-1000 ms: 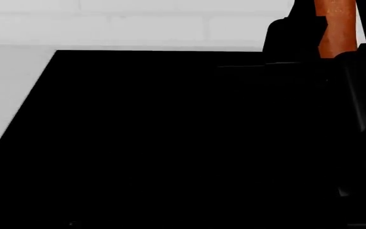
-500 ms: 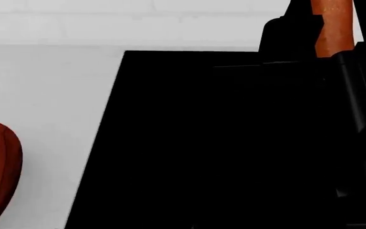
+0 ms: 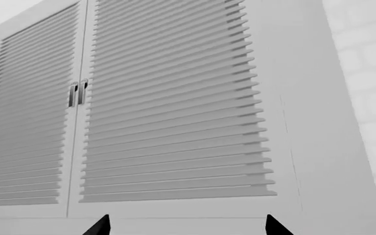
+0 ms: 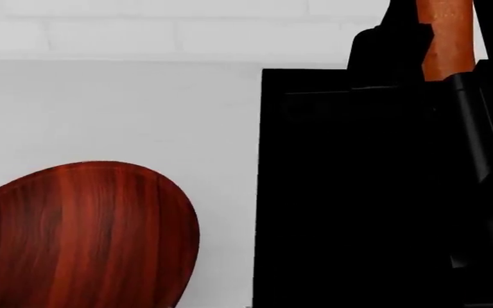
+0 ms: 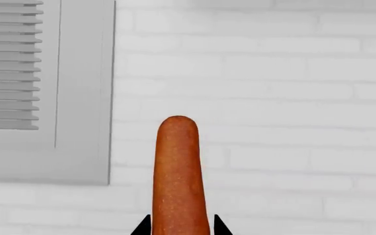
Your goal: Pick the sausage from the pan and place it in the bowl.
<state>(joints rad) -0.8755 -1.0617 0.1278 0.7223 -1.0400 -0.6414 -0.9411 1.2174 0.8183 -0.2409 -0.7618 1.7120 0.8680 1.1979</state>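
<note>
My right gripper is shut on the orange-red sausage, which sticks straight out between its two black fingertips. In the head view the sausage shows at the top right, held high in the right gripper, well to the right of and above the bowl. The reddish-brown wooden bowl sits at the lower left on the white counter. My left gripper is open and empty, its tips wide apart. The pan is out of view.
A large black block fills the right half of the head view beside the bowl. A white brick wall runs behind the counter. White louvered cabinet doors face the left wrist camera and also show in the right wrist view.
The head view has swung left: the black block slid rightward in the picture and the bowl came into view at the lower left. The sausage stays held at the top right.
</note>
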